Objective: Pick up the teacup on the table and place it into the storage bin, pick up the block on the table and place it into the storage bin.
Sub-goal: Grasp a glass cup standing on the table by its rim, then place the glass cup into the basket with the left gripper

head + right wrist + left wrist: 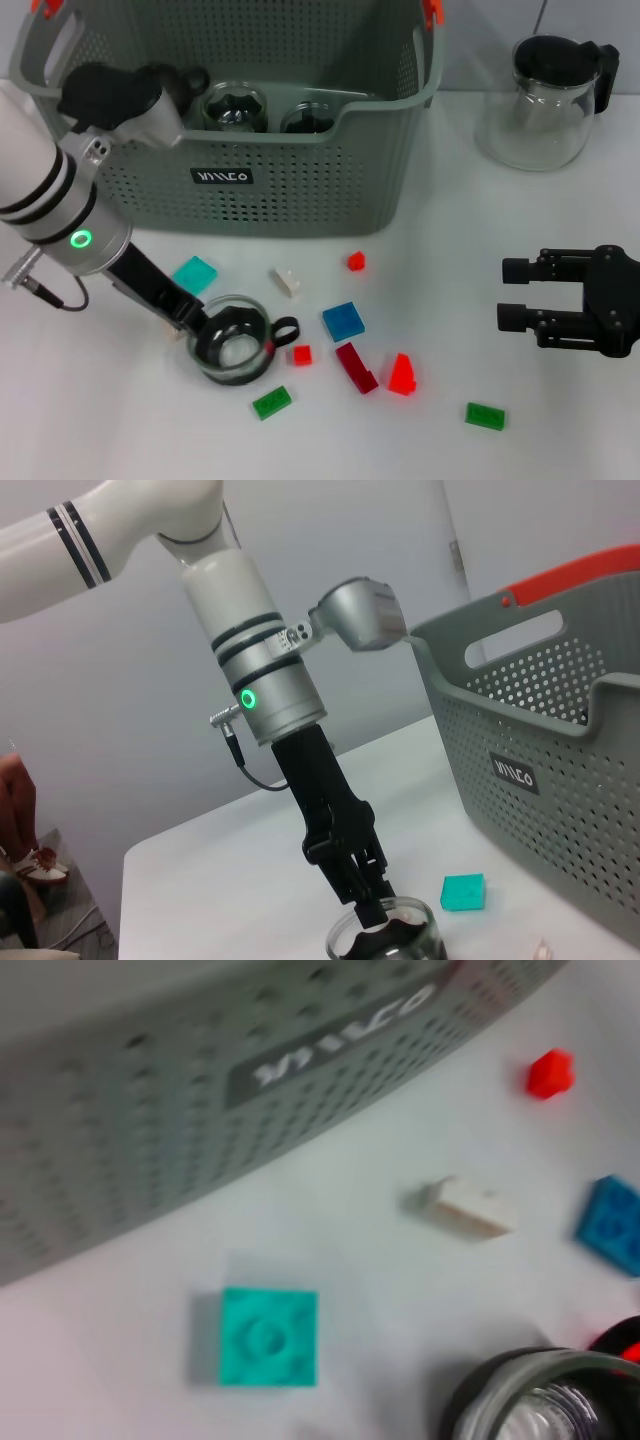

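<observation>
The teacup [236,347], clear glass with a black handle, stands on the table in front of the storage bin [300,190]. My left gripper [194,325] reaches down to the cup's left rim, and in the right wrist view the left gripper [369,906] has its fingers close together on the rim of the teacup [395,942]. Several blocks lie around it: a teal one [194,273], a white one [286,281] and a blue one [343,321]. In the left wrist view the teacup [540,1400] sits near the teal block [268,1337]. My right gripper [512,293] hovers open at the right.
Red blocks [402,374] and green blocks [484,415] lie scattered toward the table's front. Glass jars [232,105] sit inside the bin. A glass pitcher with a black lid [545,100] stands at the back right. A person's leg [15,820] shows beyond the table.
</observation>
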Motion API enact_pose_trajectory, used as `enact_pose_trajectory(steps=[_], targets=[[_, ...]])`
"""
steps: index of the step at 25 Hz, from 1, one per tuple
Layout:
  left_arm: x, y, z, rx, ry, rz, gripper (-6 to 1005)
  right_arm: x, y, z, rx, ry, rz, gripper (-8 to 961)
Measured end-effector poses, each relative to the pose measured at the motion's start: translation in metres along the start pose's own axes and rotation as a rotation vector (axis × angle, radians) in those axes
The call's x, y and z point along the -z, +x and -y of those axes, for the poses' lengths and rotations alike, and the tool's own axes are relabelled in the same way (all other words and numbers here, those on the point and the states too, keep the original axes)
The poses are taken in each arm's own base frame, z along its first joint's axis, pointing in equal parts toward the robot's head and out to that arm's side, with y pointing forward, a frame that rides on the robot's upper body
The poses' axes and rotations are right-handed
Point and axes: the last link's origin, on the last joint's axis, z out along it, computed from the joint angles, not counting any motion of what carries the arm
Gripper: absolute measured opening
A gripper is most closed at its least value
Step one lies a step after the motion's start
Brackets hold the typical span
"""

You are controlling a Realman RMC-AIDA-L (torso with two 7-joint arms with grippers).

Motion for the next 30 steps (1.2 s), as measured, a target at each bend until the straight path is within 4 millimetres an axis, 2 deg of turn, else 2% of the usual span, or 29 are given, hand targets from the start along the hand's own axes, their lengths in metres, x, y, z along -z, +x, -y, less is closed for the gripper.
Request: enact_pose_trajectory(steps=[9, 17, 24, 30], targets=[[0.001, -0.009, 0.010, 0.039, 0.043, 0.030, 336, 0.000, 0.000, 0.000, -0.002, 0.001, 0.000, 655], [-0.008, -0.006, 0.002, 0.012, 0.047, 0.052, 335, -0.001, -0.001, 0.001, -0.002, -0.003, 0.001, 655], [-0.009, -0.005, 0.002, 0.011, 0.060, 0.050, 334, -0.001, -0.001, 0.001, -0.002, -0.005, 0.001, 655], [-0.006, -0.008, 0.007, 0.022, 0.065, 0.049, 146, -0.002, -0.001, 0.001, -0.002, -0.006, 0.001, 656]])
